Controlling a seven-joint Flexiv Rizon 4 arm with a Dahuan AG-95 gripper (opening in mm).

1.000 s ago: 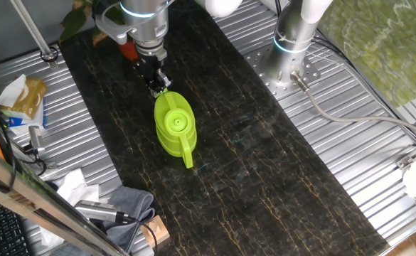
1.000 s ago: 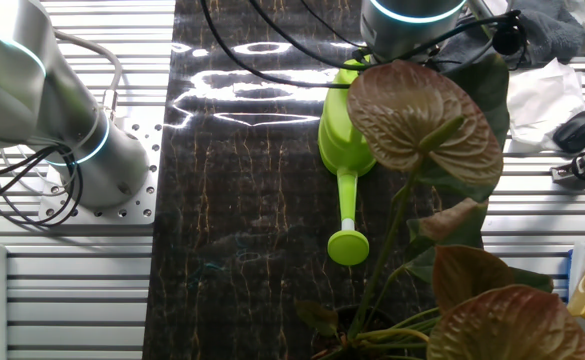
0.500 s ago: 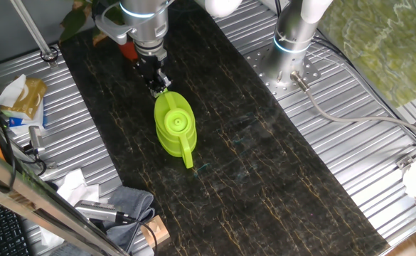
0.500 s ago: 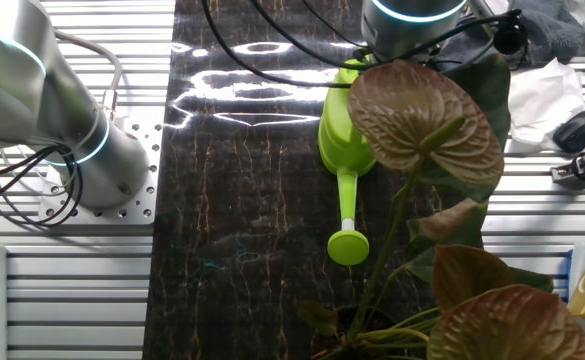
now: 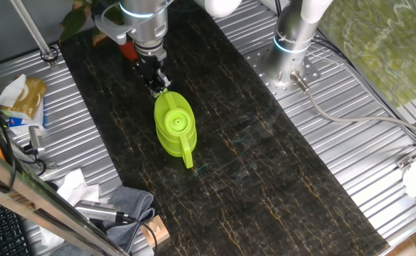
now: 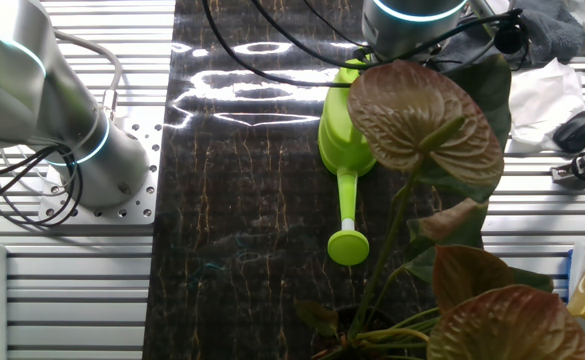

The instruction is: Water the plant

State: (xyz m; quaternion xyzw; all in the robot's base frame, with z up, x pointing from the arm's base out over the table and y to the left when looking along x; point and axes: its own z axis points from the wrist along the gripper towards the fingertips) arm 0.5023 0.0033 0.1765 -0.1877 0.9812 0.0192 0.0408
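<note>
The plant stands at the far left end of the dark mat, and its orange-red pot shows just behind my arm. Its broad reddish-brown leaves fill the foreground of the other fixed view. The lime-green watering can lies on the mat. It also shows in the other view, its long spout ending in a round rose. My gripper is down at the can's end nearest the pot, fingers close together and touching it. In the other view only my wrist shows.
A second arm's base stands on the metal table right of the dark mat. A yellow packet, tissues, a grey cloth and tools lie along the left side. A cable runs on the right.
</note>
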